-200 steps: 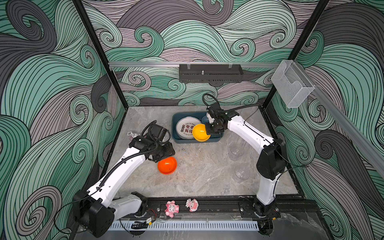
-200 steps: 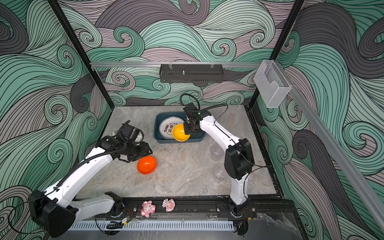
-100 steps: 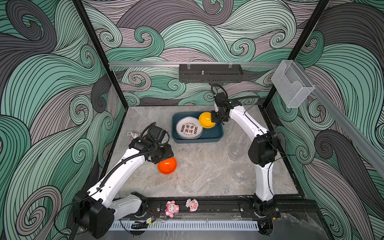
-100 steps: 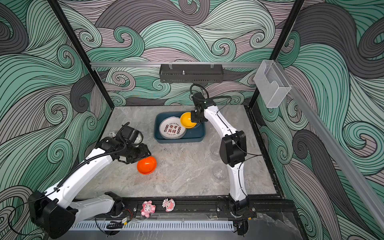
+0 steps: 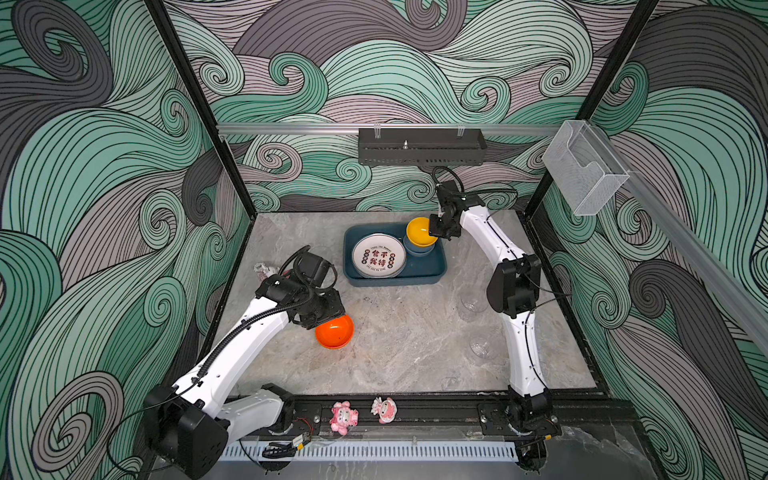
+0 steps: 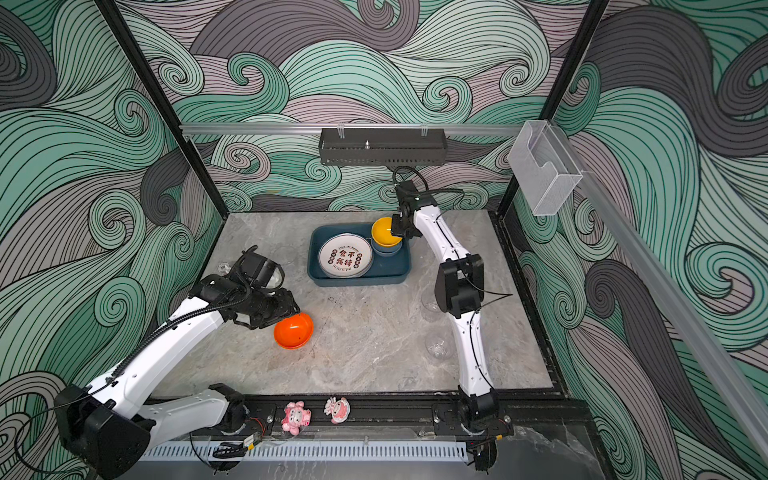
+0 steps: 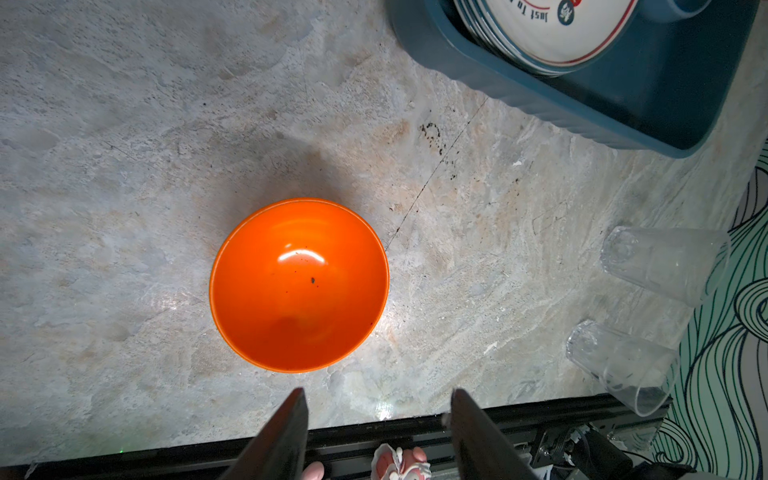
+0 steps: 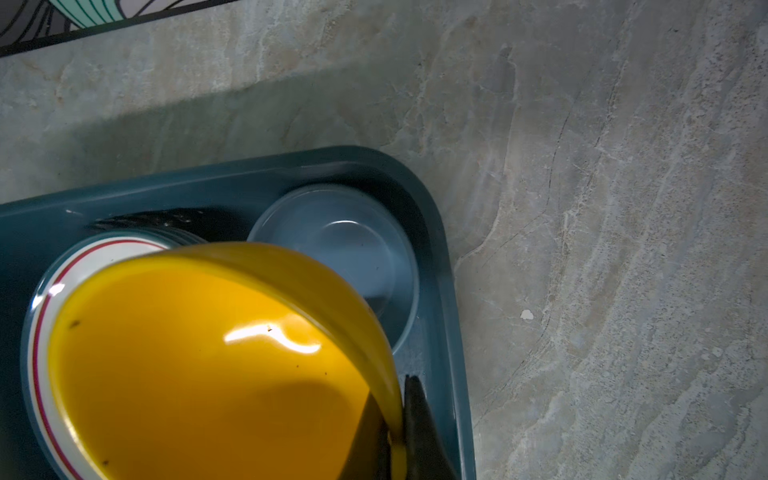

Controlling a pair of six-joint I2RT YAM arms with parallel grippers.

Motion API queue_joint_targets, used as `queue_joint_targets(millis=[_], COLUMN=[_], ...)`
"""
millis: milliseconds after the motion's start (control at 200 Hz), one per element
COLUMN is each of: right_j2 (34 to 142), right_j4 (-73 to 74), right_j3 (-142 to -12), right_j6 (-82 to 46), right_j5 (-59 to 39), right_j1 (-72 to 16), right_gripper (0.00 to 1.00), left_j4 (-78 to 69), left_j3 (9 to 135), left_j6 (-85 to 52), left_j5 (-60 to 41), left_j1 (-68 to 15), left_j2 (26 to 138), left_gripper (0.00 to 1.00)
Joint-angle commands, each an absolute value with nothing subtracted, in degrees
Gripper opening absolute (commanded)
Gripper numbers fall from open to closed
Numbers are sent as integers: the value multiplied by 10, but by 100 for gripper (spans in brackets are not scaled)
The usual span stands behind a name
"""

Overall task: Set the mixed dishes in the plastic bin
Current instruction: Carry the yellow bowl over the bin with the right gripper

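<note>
Both top views look down from high at the front over the whole table (image 5: pixel 415 353). The left wrist camera faces down near the orange bowl (image 7: pixel 299 286). The right wrist camera, closer, crowds the yellow bowl (image 8: pixel 208 365); both catch the plastic bin (image 7: pixel 665 91).

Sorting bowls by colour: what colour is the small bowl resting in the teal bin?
The small round bowl is pale blue; right wrist view shows it best.

Swirling teal-and-grey wave-patterned walls (image 5: pixel 374 62); grey marble tabletop (image 5: pixel 407 340); black perforated shelf (image 5: pixel 419 145); white mesh box (image 5: pixel 582 170)
</note>
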State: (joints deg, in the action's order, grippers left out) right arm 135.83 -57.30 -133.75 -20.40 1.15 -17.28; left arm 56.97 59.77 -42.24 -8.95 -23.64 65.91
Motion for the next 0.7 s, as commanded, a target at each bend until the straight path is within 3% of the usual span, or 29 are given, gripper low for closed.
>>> queue_joint_targets(millis=[0,695], right_j2=[1373,1445], right_j4=[-578,-578], right_j3=[-1370,-1435], right_j6=[-219,-235], right_j5=[2,-12], right_j1=[-169,-160], right_gripper=[3,4], left_j4=[595,608], left_j3=[602,602], left_j6=[-428,-425], left_j5=[-79,-91], left_j1=[-230,-224], left_j2=[667,692], left_gripper=[58,57])
